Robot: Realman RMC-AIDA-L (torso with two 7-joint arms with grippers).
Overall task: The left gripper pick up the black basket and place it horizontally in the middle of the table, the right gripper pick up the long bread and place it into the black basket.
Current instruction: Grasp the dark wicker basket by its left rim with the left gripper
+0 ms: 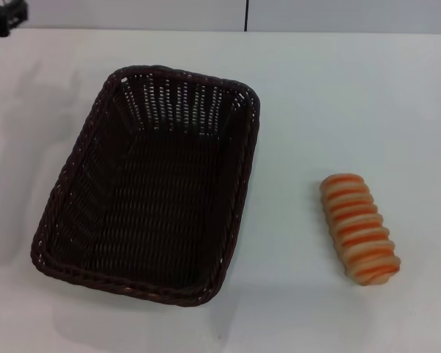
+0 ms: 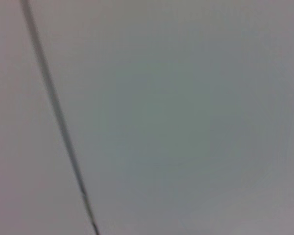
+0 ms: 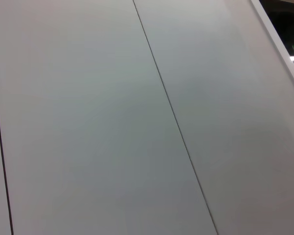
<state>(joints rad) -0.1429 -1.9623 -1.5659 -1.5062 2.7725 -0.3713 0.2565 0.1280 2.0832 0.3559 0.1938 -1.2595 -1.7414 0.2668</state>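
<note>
The black basket (image 1: 151, 184) is a large dark woven wicker basket. It lies empty on the white table (image 1: 353, 95), left of centre, its long side running roughly front to back and slightly slanted. The long bread (image 1: 359, 228) lies on the table to the right of the basket, well apart from it, with its orange ridged stripes facing up. Only part of the left gripper shows in the head view. The left wrist view and the right wrist view show mostly pale flat panels with thin dark seams, with no fingers, basket or bread.
The dark object (image 1: 1, 18) at the far left corner is part of the left gripper. A pale wall with a vertical dark seam (image 1: 247, 15) stands behind the table's far edge.
</note>
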